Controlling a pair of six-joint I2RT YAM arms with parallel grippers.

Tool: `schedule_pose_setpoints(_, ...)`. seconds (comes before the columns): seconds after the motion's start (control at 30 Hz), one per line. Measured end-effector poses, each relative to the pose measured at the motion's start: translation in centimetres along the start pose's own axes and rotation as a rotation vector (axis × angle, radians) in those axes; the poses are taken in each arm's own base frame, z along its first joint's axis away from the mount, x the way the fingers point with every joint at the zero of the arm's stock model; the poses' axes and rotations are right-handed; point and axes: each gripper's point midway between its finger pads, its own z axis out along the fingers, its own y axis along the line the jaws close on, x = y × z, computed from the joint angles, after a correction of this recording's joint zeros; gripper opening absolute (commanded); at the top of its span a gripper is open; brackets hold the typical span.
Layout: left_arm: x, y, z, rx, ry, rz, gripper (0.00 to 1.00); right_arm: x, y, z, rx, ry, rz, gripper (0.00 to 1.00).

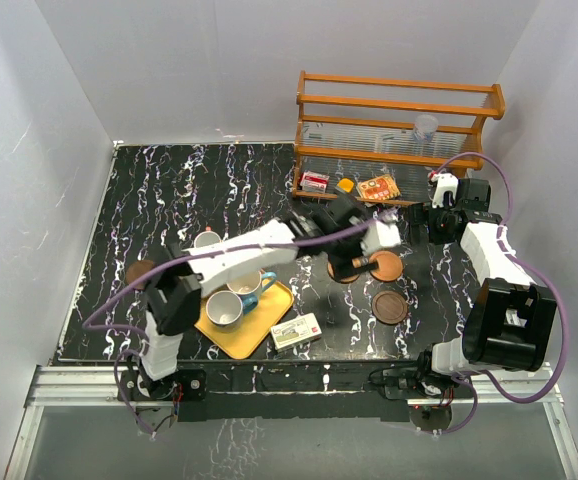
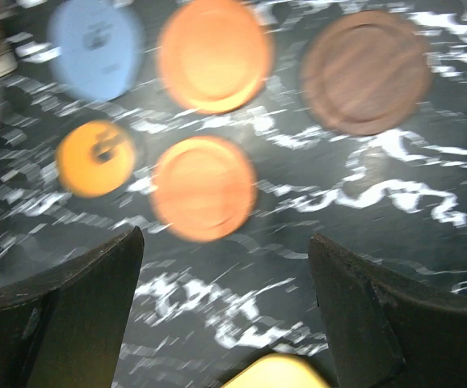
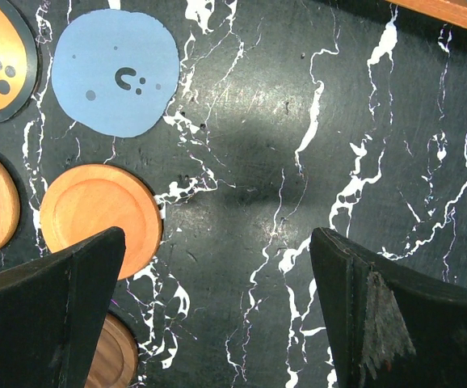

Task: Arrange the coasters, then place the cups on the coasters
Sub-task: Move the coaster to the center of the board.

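Orange-brown wood shows up twice beneath the left gripper (image 2: pixel 225 242), whose jaws stand wide apart with nothing between them. In the blurred left wrist view, the nearer orange-brown coaster (image 2: pixel 204 187) lies flat on the black marbled tabletop (image 2: pixel 427 267), just beyond the fingertips (image 2: pixel 128 242). The farther orange-brown coaster (image 2: pixel 213 52) lies behind it, between a grey-blue coaster (image 2: pixel 94 48) on the left and a dark brown coaster (image 2: pixel 365 71) on the right. A smaller orange disc (image 2: pixel 96 158) with a dark rim sits beside the nearer one.

The right gripper (image 3: pixel 217 234) hangs just as wide and empty over bare tabletop. The grey-blue coaster is up to its left in that view.

From above, a lone brown coaster (image 1: pixel 139 270) lies well apart near the tabletop's left edge. A white cup (image 1: pixel 224 310) and a light blue cup (image 1: pixel 259 285) stand on a yellow tray (image 1: pixel 254 335) near the left arm's base. A second white cup (image 1: pixel 207 240) stands just beyond them, partly hidden by the left arm (image 1: pixel 239 255). A small box (image 1: pixel 296 331) lies beside the tray. A wooden rack (image 1: pixel 399 105) at the far edge holds a clear plastic cup (image 1: pixel 426 127).
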Motion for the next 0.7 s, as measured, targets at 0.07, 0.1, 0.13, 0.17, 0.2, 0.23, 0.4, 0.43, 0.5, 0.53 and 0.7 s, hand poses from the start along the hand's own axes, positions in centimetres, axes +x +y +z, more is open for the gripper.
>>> schedule_pose_setpoints(0.07, 0.8, 4.1, -2.7, -0.082, -0.014, -0.048, 0.83, 0.0, 0.0, 0.0, -0.002, -0.001, 0.000, 0.98)
schedule_pose_setpoints(0.1, 1.3, 5.6, -3.8, -0.116, -0.018, -0.072, 0.83, 0.0, 0.1, 0.0, -0.003, -0.002, 0.000, 0.98)
schedule_pose_setpoints(0.13, 2.3, 7.5, -5.2, -0.155, -0.016, -0.102, 0.83, 0.0, 0.1, 0.0, -0.004, -0.002, 0.000, 0.98)
schedule_pose_setpoints(0.17, 3.5, 9.1, -6.5, -0.191, -0.008, -0.135, 0.83, 0.0, 0.1, 0.0, -0.006, -0.002, 0.000, 0.98)
schedule_pose_setpoints(0.2, 4.8, 10.6, -7.9, -0.226, 0.003, -0.171, 0.83, 0.0, 0.1, 0.0, -0.007, -0.002, 0.000, 0.98)
schedule_pose_setpoints(0.23, 6.3, 12.1, -9.2, -0.259, 0.016, -0.210, 0.83, -0.1, 0.2, 0.0, -0.009, -0.003, 0.000, 0.98)
schedule_pose_setpoints(0.4, 14.5, 17.0, -15.2, -0.394, 0.088, -0.419, 0.82, -0.1, 0.4, 0.0, -0.023, -0.007, 0.000, 0.98)
schedule_pose_setpoints(0.43, 16.2, 17.7, -16.5, -0.421, 0.101, -0.464, 0.82, -0.1, 0.4, 0.0, -0.024, -0.008, 0.000, 0.98)
schedule_pose_setpoints(0.5, 19.6, 18.7, -19.3, -0.475, 0.121, -0.561, 0.81, -0.2, 0.5, 0.0, -0.028, -0.009, 0.000, 0.98)
schedule_pose_setpoints(0.53, 21.3, 19.1, -20.7, -0.502, 0.130, -0.609, 0.81, -0.2, 0.5, 0.0, -0.030, -0.009, 0.000, 0.98)
schedule_pose_setpoints(0.7, 29.8, 18.8, -26.4, -0.613, 0.175, -0.846, 0.81, -0.3, 0.7, 0.0, -0.042, -0.013, 0.001, 0.98)
